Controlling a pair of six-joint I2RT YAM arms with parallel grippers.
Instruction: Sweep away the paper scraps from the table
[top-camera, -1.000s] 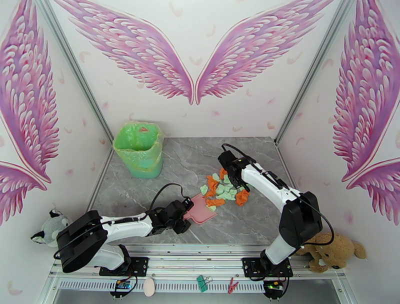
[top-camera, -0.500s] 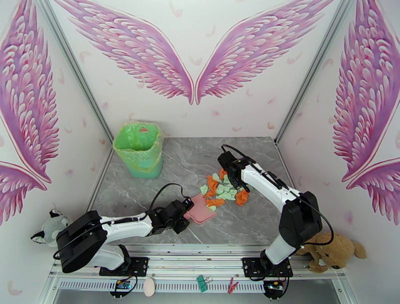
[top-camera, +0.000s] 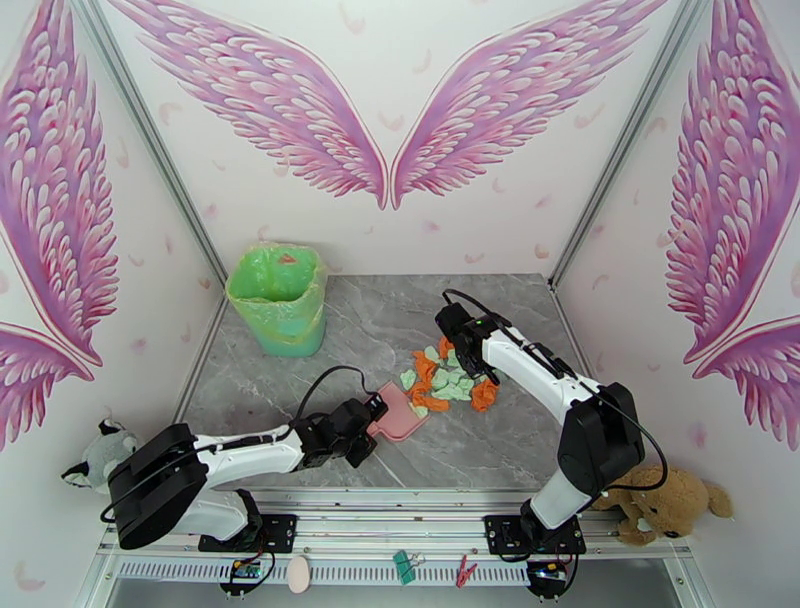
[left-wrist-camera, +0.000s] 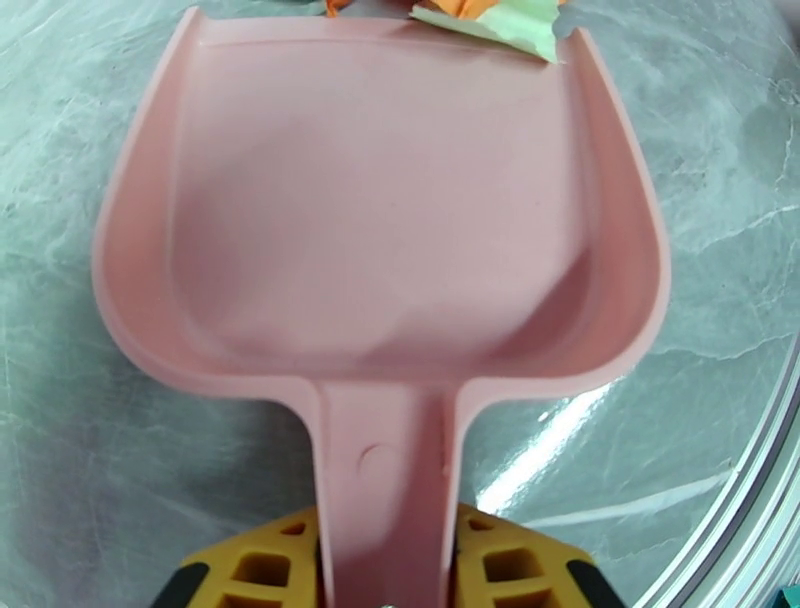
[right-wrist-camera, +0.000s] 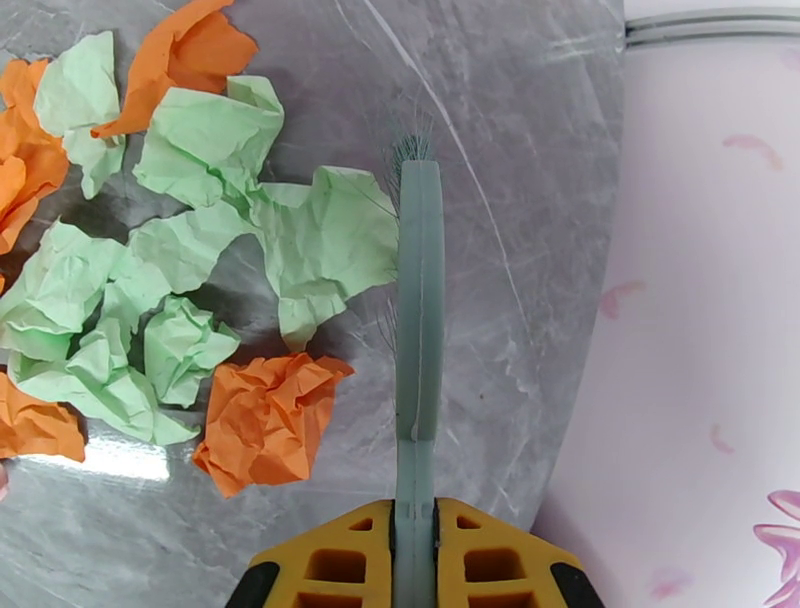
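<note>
Paper scraps (top-camera: 447, 378), crumpled mint green and orange, lie in a heap right of the table's (top-camera: 260, 395) middle. In the right wrist view the paper scraps (right-wrist-camera: 190, 270) sit just left of a teal hand brush (right-wrist-camera: 418, 300), its bristles on the table (right-wrist-camera: 520, 200). My right gripper (right-wrist-camera: 415, 560) is shut on the brush handle; from above the right gripper (top-camera: 468, 352) hangs over the heap's far side. A pink dustpan (top-camera: 402, 414) lies flat, mouth against the heap. My left gripper (top-camera: 371, 420) is shut on its handle. In the left wrist view the left gripper (left-wrist-camera: 385, 550) clamps the empty dustpan (left-wrist-camera: 390, 210), scraps (left-wrist-camera: 500, 18) at its lip.
A bin lined with a green bag (top-camera: 278, 298) stands at the table's far left corner. Plush toys sit off the table at the left (top-camera: 98, 455) and right (top-camera: 665, 500). The aluminium front rail (top-camera: 400, 495) runs close in front of the dustpan.
The left jaws have closed onto the dustpan handle, and the dustpan has edged slightly toward the scraps. The right arm and brush have barely moved.
</note>
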